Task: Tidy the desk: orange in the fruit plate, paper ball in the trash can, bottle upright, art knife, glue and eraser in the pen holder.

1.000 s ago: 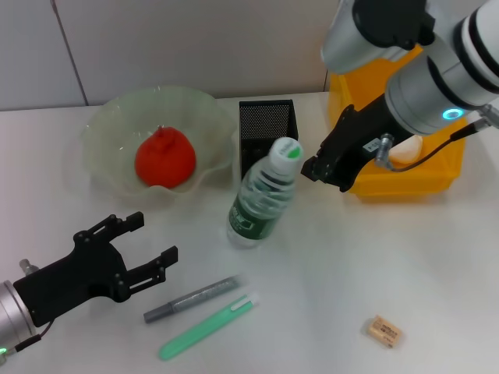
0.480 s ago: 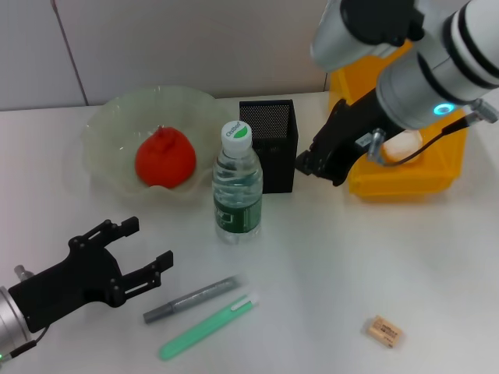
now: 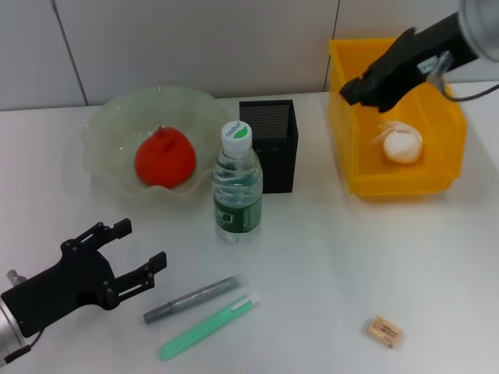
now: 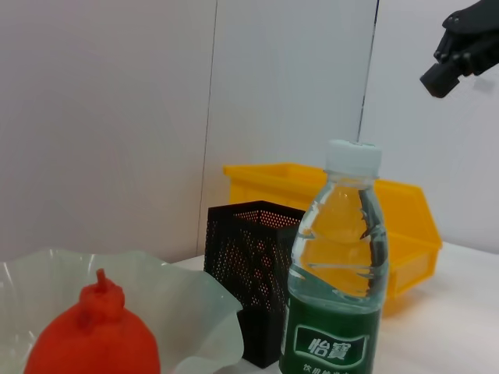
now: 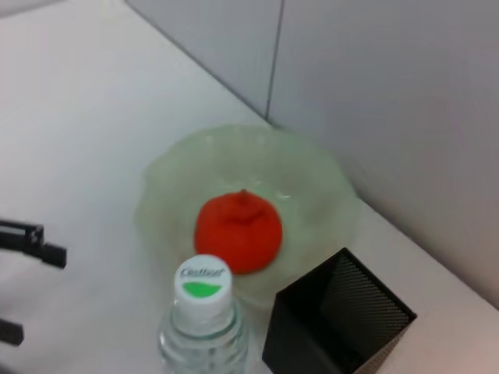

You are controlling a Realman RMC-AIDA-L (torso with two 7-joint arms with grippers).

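2 claws are mine, and neither holds anything. My left claw (image 3: pixel 129 253) hangs low over the near left part of the tabletop (image 3: pixel 327 257), fingers spread, just left of the grey knife (image 3: pixel 193 298) and the green glue stick (image 3: pixel 207 326), which lie side by side, close together. My right claw (image 3: pixel 360 88) is raised over the yellow trash bin (image 3: pixel 355 148) at the far right; I cannot tell whether its fingers are spread or pressed together.

The paper ball (image 3: pixel 401 145) lies inside that bin. The orange (image 3: pixel 164 159) sits in the pale green fruit plate (image 3: pixel 109 125) at the far left. The bottle (image 3: pixel 236 185) stands upright on the tabletop, white cap on top, just in front of the black mesh pen holder (image 3: pixel 269 144) and near the plate's front edge. The eraser (image 3: pixel 384 331) lies alone on the near right of the tabletop, well apart from the pen holder.

From my left wrist, the bottle (image 4: pixel 337 269) stands close in front, the pen holder (image 4: pixel 249 273) behind it, and the orange (image 4: pixel 95 336) to one side.
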